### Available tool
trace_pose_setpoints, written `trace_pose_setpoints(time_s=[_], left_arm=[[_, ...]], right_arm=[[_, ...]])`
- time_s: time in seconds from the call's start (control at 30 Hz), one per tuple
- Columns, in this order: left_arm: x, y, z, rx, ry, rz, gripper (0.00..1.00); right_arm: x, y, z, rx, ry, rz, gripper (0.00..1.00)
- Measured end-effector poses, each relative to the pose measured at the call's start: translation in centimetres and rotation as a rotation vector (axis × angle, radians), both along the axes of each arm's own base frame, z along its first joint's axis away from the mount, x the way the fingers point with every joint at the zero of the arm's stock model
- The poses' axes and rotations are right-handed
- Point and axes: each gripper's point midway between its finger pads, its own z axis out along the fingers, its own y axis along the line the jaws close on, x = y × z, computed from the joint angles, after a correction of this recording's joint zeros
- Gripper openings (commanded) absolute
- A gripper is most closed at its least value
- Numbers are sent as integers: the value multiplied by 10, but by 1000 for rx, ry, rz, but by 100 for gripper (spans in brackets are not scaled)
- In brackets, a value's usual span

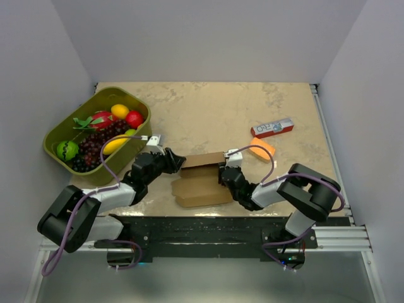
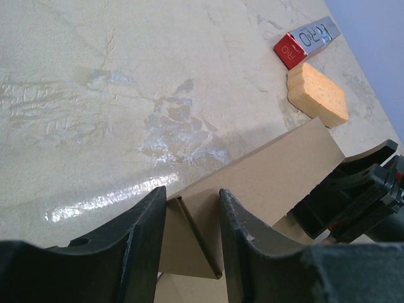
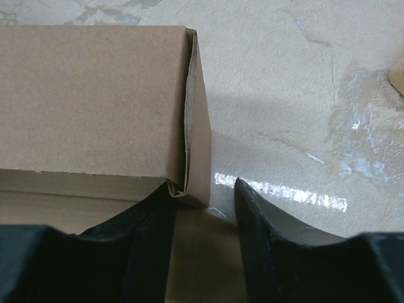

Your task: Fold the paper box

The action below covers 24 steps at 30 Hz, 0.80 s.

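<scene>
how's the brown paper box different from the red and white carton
Colour: the paper box is plain brown and unprinted; the carton is red and white with lettering. Size: the paper box is clearly larger than the narrow carton. State: the paper box is part-folded, one wall raised; the carton is closed and flat. Both are rectangular and lie on the table.
</scene>
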Motion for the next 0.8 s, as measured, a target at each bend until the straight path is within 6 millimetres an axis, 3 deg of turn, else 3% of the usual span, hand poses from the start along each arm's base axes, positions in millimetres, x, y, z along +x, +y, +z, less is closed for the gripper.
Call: trace_pose_setpoints(time_s=[0.3, 0.8], left_arm=[[1, -3, 0, 0, 4, -11, 42], [2, -5, 1, 4, 8, -21, 41]], right_arm=[[-11, -17, 2, 11, -15, -7, 57], [4, -8, 21, 6, -90, -11, 52]])
